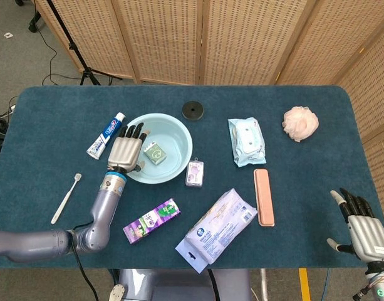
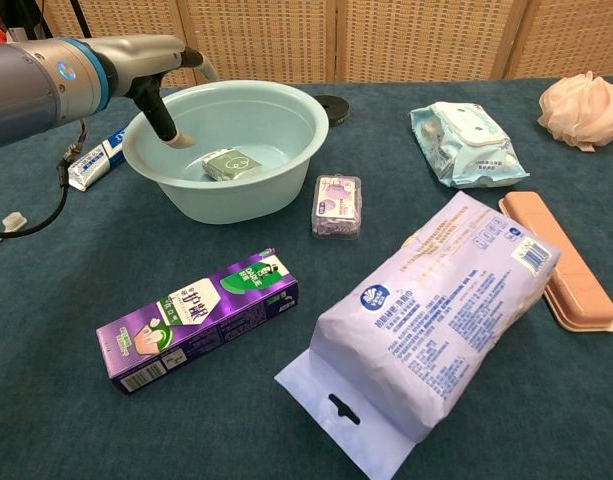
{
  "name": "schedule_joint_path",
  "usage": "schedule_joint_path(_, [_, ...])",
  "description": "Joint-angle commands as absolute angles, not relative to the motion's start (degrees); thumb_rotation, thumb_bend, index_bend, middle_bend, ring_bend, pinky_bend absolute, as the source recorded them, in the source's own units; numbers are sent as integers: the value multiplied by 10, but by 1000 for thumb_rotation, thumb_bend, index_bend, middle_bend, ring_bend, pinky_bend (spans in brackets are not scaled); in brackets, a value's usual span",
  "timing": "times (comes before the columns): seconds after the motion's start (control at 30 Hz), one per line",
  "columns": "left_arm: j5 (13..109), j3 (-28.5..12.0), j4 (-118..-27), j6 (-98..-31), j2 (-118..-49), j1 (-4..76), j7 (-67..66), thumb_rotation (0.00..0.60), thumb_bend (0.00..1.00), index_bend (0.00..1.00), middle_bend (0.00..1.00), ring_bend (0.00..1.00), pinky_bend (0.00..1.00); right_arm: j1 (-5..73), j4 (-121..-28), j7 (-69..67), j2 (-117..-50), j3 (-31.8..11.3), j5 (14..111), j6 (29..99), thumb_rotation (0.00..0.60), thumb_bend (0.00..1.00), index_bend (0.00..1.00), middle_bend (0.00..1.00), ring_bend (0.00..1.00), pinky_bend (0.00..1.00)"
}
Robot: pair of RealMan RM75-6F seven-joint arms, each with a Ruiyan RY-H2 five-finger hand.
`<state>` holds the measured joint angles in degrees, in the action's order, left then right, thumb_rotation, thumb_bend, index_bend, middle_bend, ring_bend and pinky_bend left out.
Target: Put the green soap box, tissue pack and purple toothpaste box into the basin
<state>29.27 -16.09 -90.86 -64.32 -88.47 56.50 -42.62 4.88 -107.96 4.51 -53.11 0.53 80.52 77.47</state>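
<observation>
Soap box (image 1: 155,152), green and small, is lying flat on the floor of the pale blue basin (image 1: 179,133), the only one of three items now in place. The left hand (image 1: 124,150) is hovering over the basin's left rim with its fingers (image 1: 130,132) spread and holding nothing; the chest view shows the hand and forearm too, with pale fingertips. Its arm is reaching in from the near-left corner of the surface (image 1: 47,119). The purple toothpaste box (image 2: 198,318) is lying near the basin, on the near side, apart from it: stiff light card, probably best pinched across its long narrow sides. The tissue pack (image 2: 427,310), to the right of it, looks soft, bulky and slippery in its plastic wrap, so a wide grasp across the middle seems wise. The right hand (image 1: 365,226) is waiting at the near-right corner, fingers spread and empty.
</observation>
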Motion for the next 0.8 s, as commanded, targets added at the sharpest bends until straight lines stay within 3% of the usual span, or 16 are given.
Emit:
schedule_joint_path(0.03, [296,-158,-917,-643,-876,560,-423,600,255,78,0,0,0,44,-1084,50,-527,7,808,781,600,156,0,0,0,0])
schedule_joint_path(0.4, [328,-124,-999,-643,-796,506,-379,600,256,78,0,0,0,37,-1094,72,-522,8,815,793,600,156,0,0,0,0])
schedule_joint_path(0.8, [420,-33,-1165,-685,-620,391,-323,600,262,78,0,0,0,37,-1105,118,-535,11,829,796,600,156,0,0,0,0])
